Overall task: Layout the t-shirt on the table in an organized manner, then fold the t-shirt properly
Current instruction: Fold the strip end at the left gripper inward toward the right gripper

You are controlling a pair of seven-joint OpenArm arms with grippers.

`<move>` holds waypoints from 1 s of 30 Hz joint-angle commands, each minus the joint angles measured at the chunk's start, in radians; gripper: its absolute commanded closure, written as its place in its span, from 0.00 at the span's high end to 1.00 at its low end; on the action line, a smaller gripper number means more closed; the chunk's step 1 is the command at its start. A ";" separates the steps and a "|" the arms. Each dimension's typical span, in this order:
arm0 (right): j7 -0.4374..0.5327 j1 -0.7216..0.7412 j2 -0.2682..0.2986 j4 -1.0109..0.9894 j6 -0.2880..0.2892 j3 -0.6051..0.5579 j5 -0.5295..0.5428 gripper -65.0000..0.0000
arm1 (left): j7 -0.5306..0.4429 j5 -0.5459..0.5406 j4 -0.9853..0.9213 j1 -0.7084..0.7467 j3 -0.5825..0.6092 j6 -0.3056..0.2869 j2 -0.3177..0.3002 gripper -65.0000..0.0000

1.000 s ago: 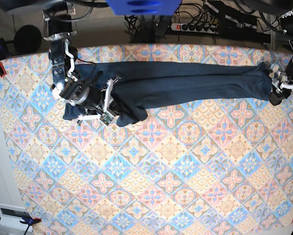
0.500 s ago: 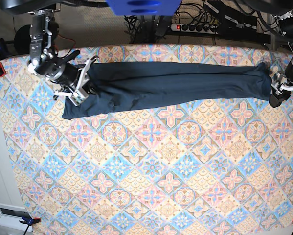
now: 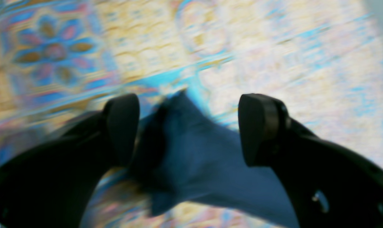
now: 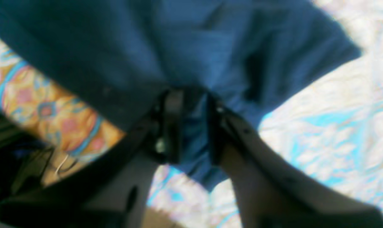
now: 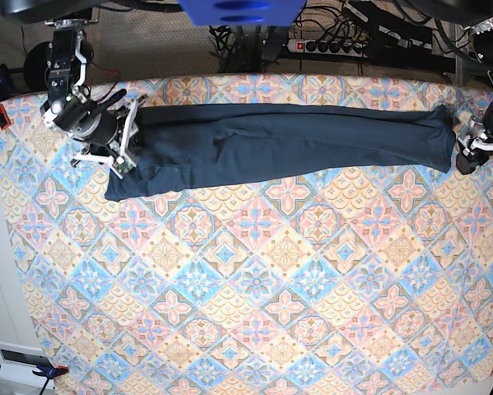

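- Navy cloth: the t-shirt (image 5: 287, 141) lies stretched in a long band across the far side of the table (image 5: 254, 329).
- Right gripper (image 4: 191, 126) sits at one end, cloth at its narrowly parted fingers; whether it pinches, I cannot tell.
- Left gripper (image 3: 188, 129) at the other end, fingers spread wide, cloth tip lying loose below them.

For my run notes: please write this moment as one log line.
t-shirt: stretched long across far table | right gripper: jaws slightly open at shirt edge, grip unclear | left gripper: jaws open over shirt end
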 commanded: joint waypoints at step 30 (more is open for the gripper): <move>0.016 0.071 -0.032 0.019 -0.001 0.051 0.010 0.33 | 0.015 0.319 -0.156 -0.048 0.272 -0.081 -0.048 0.74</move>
